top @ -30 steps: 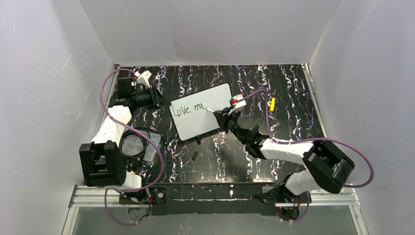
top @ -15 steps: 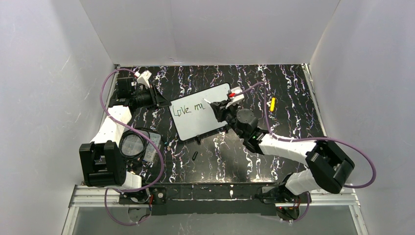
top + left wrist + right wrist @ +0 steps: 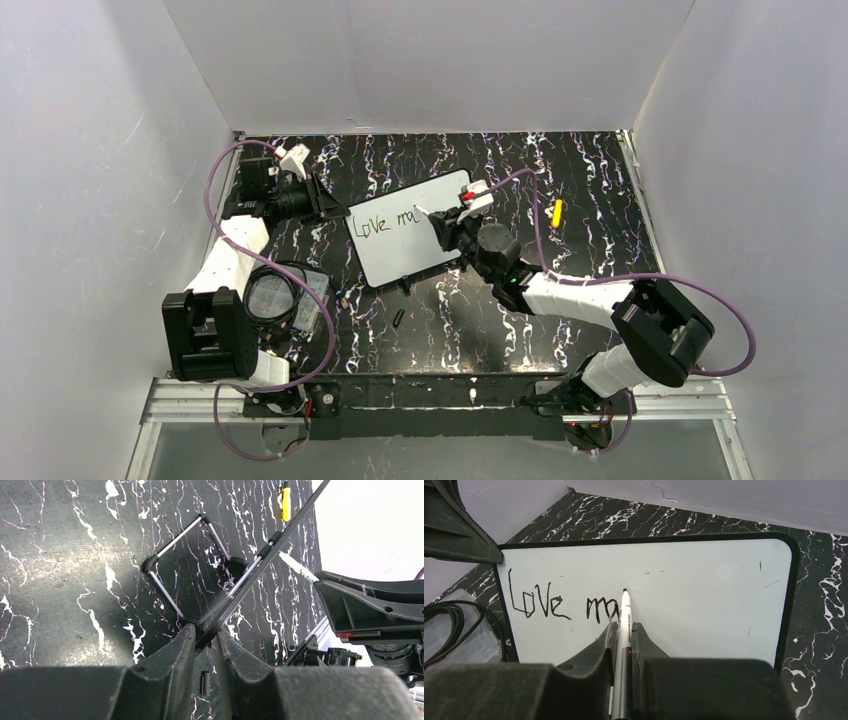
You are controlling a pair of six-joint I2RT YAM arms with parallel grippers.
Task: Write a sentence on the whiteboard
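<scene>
Left gripper (image 3: 206, 632) is seen closed narrowly on the left edge of the whiteboard (image 3: 405, 258), the rim being pinched between both fingers in the left wrist view. Nearer the left arm's base, a clear plastic box (image 3: 316, 296) is placed on the black marbled table (image 3: 590, 170). A small black cap (image 3: 398, 318) is found on the table just in front of the board's near edge.

The whiteboard is positioned in the middle of the table, between the two grippers, with its long side turned at an angle. From the left wrist it is viewed edge-on and is shown raised at a slant off the table. "Love ma" is written in black across its upper left part.

A marker pen (image 3: 625, 617) is gripped between the fingers of the right gripper (image 3: 623, 630), which is shut tightly around the barrel. The pen's black tip is held at the upper right of the last letter; whether the surface is touched cannot be told. The right half of the board is left unwritten, with only a few faint marks.

Further right, well apart from the board, a small yellow object (image 3: 557, 212) is seen lying on the table.
</scene>
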